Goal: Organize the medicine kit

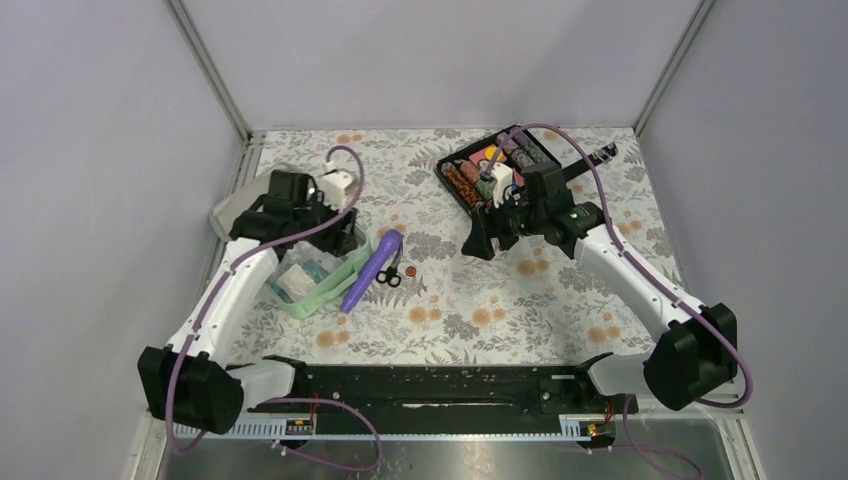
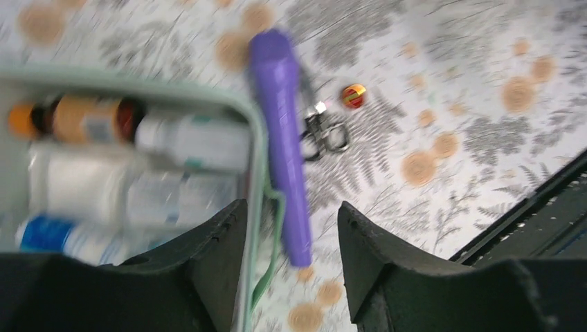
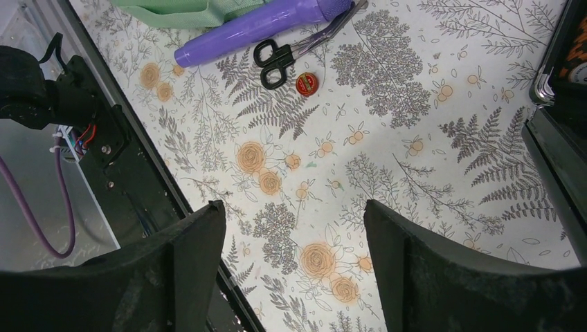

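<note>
The tabletop (image 1: 560, 300) is covered with a pale cloth printed with grey ferns and small orange flowers. Plain lilac-grey walls close it in on three sides, with metal posts rising at the two far corners. A black rail (image 1: 430, 385) runs along the bottom of the top view, between the two arm bases.

The medicine kit (image 1: 335, 285), a mint-green box, stands open at the left of centre in that view. In the blurred left wrist view it holds an amber bottle with an orange cap (image 2: 83, 117) and several white bottles lying on their sides. A purple cylinder (image 1: 372, 270) lies against the kit's right edge. Just to the right of it are black-handled scissors (image 1: 390, 277) and a small red disc (image 1: 412, 271). A black case (image 1: 500, 170) of colourful rolls sits at the upper right, well apart from the kit.

The left hand (image 2: 291, 207) hangs over the kit's right rim and the purple cylinder, its fingers parted and nothing between them. The right hand (image 3: 294, 207) hovers over bare cloth right of centre, beside the black case, spread wide and empty.
</note>
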Tool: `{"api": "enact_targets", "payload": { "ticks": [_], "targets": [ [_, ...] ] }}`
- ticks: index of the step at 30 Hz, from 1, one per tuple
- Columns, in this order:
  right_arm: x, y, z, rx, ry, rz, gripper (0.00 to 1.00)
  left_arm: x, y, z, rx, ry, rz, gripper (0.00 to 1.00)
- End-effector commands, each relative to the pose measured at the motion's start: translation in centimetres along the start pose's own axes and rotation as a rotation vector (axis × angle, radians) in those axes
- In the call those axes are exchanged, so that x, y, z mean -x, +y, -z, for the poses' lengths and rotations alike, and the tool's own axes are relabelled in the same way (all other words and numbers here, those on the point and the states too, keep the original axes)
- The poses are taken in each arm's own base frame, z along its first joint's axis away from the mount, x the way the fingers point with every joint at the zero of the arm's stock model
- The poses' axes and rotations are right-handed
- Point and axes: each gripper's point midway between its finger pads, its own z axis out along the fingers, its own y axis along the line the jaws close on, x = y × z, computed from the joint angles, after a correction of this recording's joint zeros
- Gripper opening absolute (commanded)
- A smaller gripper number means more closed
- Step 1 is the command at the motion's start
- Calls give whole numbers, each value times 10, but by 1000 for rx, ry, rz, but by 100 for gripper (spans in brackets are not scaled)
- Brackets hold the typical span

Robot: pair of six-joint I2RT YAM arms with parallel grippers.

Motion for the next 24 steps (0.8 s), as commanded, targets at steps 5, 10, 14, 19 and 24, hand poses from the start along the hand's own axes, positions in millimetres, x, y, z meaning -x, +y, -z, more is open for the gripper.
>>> {"api": "enact_targets", "payload": {
  "ticks": [5, 10, 14, 19, 24],
  "targets": [
    [13, 6, 16, -37, -62, 57, 80, 15, -63, -73, -205, -36, -92, 49],
    [1, 6, 24, -62, -68, 78, 80, -7, -66, -112, -182, 75, -116, 47],
    [-7, 5, 28, -78, -64, 96, 81, -21, -58, -132, -100, 148, -134, 46],
    [-8, 4, 28, -82, -60, 99, 81, -35, -56, -147, -55, 200, -162, 43],
    [-6, 4, 27, -79, -58, 102, 81, -50, -43, -156, 19, 243, -139, 43]
  ]
}}
